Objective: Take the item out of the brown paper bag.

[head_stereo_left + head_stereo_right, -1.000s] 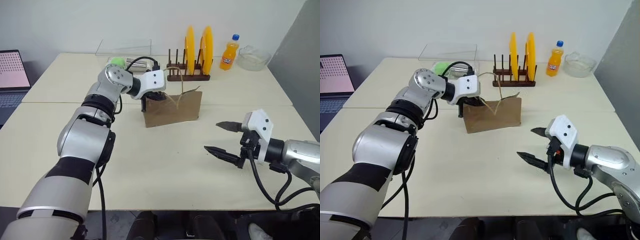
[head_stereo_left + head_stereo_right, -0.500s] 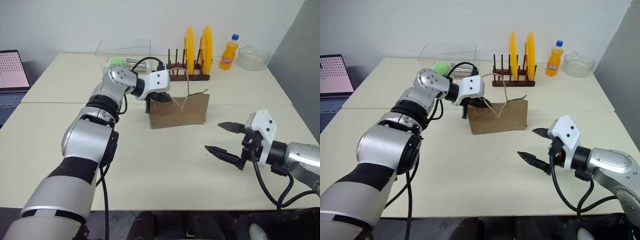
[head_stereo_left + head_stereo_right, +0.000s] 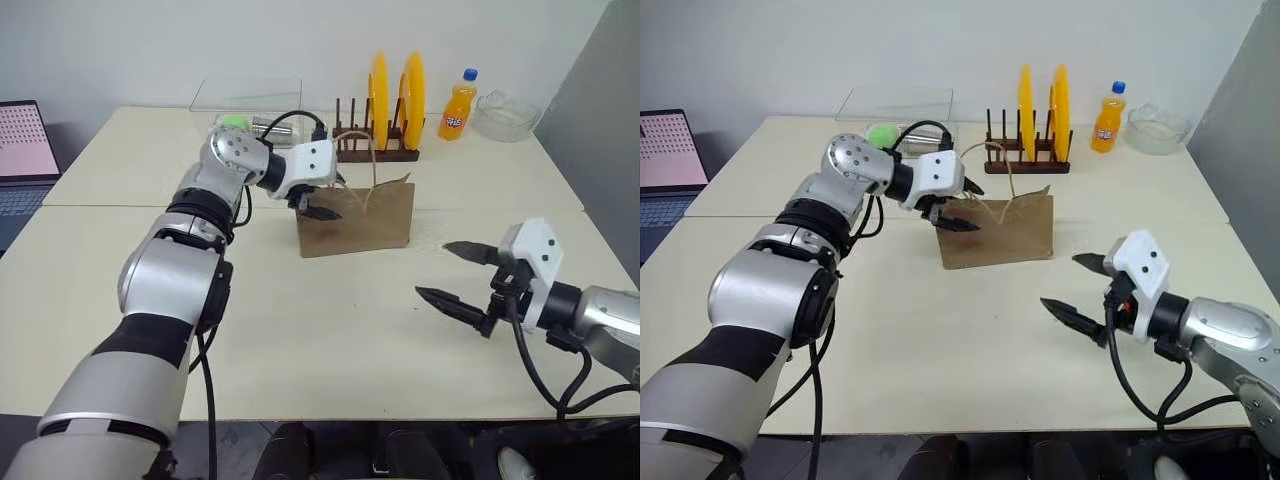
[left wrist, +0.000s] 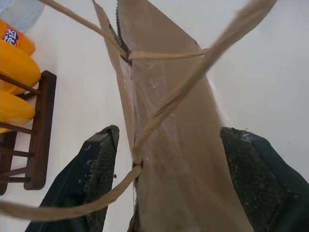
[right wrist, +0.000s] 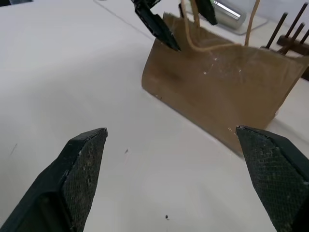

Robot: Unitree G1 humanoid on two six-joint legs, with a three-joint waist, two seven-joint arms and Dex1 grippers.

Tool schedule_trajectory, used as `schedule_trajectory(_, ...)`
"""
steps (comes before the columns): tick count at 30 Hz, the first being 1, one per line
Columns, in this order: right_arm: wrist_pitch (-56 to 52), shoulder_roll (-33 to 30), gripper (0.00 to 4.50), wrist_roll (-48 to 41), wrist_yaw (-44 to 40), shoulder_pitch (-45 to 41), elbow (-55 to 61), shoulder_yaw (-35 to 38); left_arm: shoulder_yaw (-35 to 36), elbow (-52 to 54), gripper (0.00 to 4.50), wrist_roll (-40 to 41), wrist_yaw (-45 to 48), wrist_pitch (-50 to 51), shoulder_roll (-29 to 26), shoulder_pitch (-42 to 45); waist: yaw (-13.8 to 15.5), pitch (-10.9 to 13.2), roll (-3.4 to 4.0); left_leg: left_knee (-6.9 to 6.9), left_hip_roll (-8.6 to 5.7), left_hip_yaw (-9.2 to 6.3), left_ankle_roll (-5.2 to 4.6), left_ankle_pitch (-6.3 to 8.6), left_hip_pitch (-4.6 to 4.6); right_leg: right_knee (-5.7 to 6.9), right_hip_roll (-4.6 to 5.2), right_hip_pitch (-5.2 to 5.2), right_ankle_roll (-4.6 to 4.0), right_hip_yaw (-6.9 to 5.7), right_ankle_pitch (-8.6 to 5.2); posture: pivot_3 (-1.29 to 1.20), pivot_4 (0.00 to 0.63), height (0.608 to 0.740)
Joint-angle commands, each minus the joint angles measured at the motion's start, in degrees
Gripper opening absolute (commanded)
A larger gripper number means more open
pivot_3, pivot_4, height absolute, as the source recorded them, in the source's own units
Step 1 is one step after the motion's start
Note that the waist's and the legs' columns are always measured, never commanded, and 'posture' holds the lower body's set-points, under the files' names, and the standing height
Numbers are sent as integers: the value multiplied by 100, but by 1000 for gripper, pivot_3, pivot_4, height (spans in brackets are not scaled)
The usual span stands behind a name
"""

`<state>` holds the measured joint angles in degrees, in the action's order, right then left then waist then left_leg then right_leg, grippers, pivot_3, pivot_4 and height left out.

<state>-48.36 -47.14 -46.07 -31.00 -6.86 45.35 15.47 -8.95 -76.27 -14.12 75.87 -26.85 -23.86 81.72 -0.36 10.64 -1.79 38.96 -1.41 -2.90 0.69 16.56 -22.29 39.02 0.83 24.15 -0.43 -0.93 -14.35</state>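
Left gripper point(image 3: 322, 201) open, fingers straddling the top edge of the brown paper bag point(image 3: 365, 222), which stands upright mid-table; can't tell if they touch it. One cord handle point(image 4: 169, 104) hangs between the fingers. Bag's contents hidden. Behind: one wooden rack point(image 3: 375, 150), two yellow plates point(image 3: 380, 100), one orange soda bottle point(image 3: 459, 105). Right gripper point(image 3: 462, 274) wide open, empty, near the bag.

1 brown paper bag point(image 3: 355, 218), 2 yellow plates point(image 3: 380, 100), 1 orange soda bottle point(image 3: 459, 105), 1 laptop point(image 3: 22, 150).
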Motion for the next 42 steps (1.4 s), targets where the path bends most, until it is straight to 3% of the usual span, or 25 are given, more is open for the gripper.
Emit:
schedule_trajectory(1, 572, 108, 4500, 209, -22, 121, 301, 298, 267, 348, 3386, 358, 309, -67, -296, 5, 0, 0, 0, 0, 0, -1, 0, 0, 0, 1, 0, 0, 0, -1, 0, 0, 150, 740)
schedule_trajectory(9, 1144, 186, 4500, 499, -115, 326, 333, 230, 721, 1193, 3386, 1079, 644, 756, -809, -646, -14, 0, 0, 0, 0, 4, 0, 0, 22, 5, -1, -12, 7, 6, -4, 0, 150, 740)
schedule_trajectory(15, 1183, 196, 4500, 477, -113, 381, 333, 220, 1059, 2309, 3386, 1640, 421, 2185, -1151, -1311, -14, 0, 0, 0, 3, 4, 1, 0, 25, 7, -2, -11, -1, 11, 0, 0, 150, 740)
schedule_trajectory(19, 1127, 205, 4500, 404, -54, 395, 372, 240, 1250, 2265, 2482, 1686, -490, 2493, -1143, -1275, 1, -1, 0, 1, 3, 3, 1, 0, 25, 7, -2, -12, 0, 10, 0, 0, 150, 740)
schedule_trajectory(27, 845, 58, 4500, 12, 72, 238, 489, 353, 658, 1218, 21, 877, -1772, 1525, -665, -722, 36, -2, -2, 2, 1, 6, 1, 0, 25, 3, 1, -16, 1, 11, 2, 0, 150, 740)
schedule_trajectory(34, 772, -24, 4500, -107, 168, 218, 516, 354, 62, 384, 4, 145, -2458, 1214, -156, -254, 28, -2, -3, 1, 0, 8, 0, 0, 25, 4, 0, -15, 1, 12, 2, 0, 150, 740)
schedule_trajectory(38, 739, -72, 4500, -204, 214, 256, 572, 440, -307, 200, 4, -215, -1936, 1149, -147, -176, -14, -2, -2, 0, 1, 13, 0, 0, 26, 6, -2, -13, 1, 16, 2, 0, 150, 740)
schedule_trajectory(42, 683, -135, 4500, -382, 224, 349, 686, 567, -223, 151, 4, -76, -1235, 1364, -40, -125, -7, -2, -2, -1, 1, 11, 0, 0, 26, 6, -3, -14, 1, 13, 2, 0, 150, 740)
